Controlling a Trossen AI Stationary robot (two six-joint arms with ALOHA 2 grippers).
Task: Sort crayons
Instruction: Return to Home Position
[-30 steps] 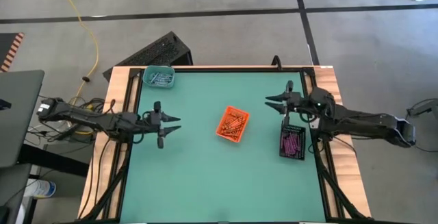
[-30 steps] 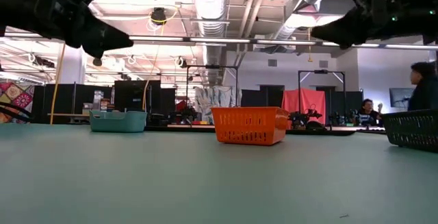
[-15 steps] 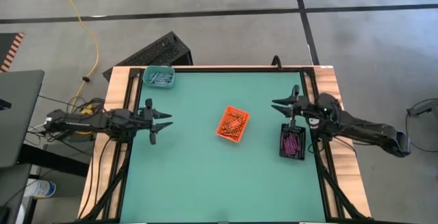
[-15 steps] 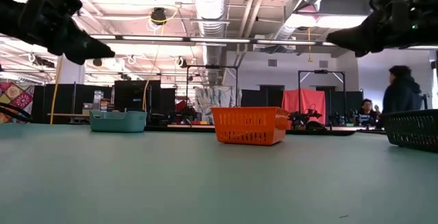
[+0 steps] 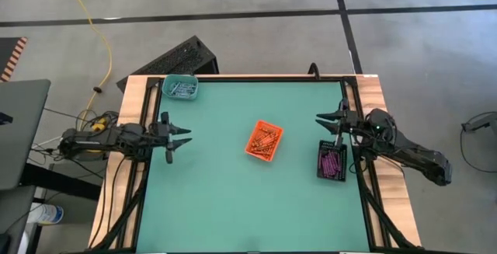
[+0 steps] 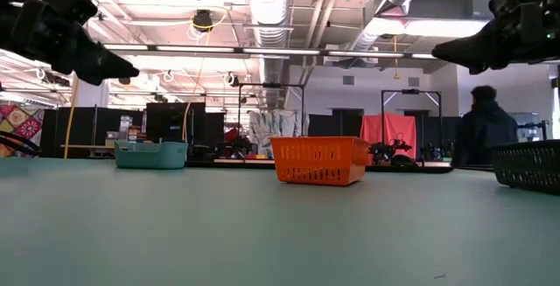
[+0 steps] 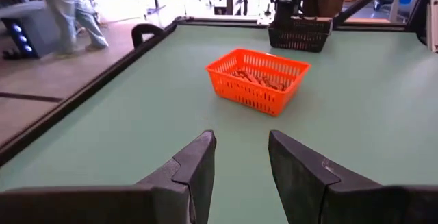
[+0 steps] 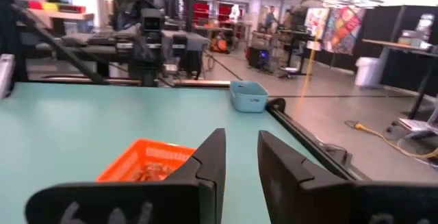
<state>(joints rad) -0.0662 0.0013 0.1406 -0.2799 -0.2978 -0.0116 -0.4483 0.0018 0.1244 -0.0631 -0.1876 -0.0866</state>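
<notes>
both arms drawn back to the table's sides; sorting looks finished.
the green table (image 5: 233, 207) shows no loose crayon. the left gripper (image 5: 186, 136) and right gripper (image 5: 321, 122) have retreated toward their edges, fingers parted, holding nothing. the orange basket (image 5: 253, 150) mid-table holds orange crayons (image 5: 266, 137), the black basket (image 5: 331, 179) beside the right gripper holds purple crayons (image 5: 331, 161), and the teal tray (image 5: 165, 88) at the far left corner holds blue-grey crayons (image 5: 182, 89).
</notes>
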